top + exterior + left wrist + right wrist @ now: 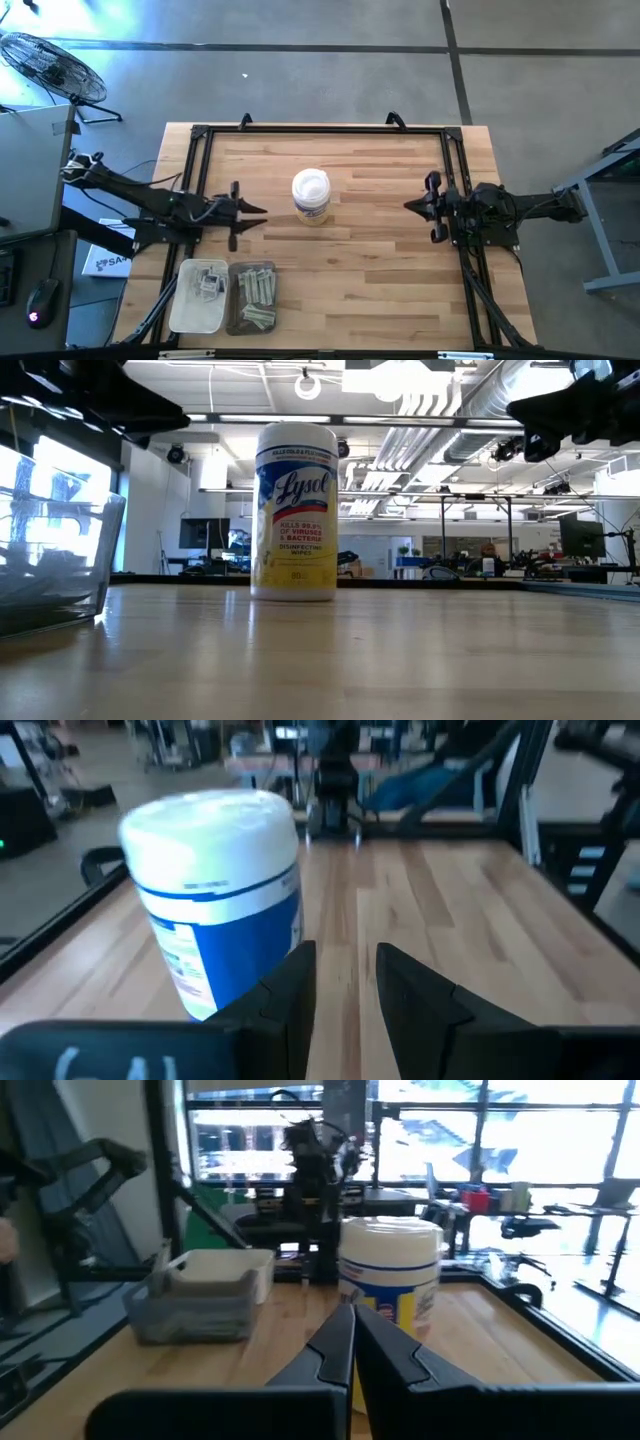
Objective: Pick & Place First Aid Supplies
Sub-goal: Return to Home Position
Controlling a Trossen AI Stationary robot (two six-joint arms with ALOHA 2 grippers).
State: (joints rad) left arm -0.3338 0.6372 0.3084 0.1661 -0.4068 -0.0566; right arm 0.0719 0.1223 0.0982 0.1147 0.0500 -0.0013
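Left gripper [262, 210] level, beside canister [311, 195]

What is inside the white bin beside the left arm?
Small square white packets, piled at one end of the white bin; the rest of its floor is bare. Packets under the top layer are covered, so no count.

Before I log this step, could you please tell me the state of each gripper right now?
Left gripper: jaws slightly open, holding nothing.
Right gripper: jaws shut, holding nothing.
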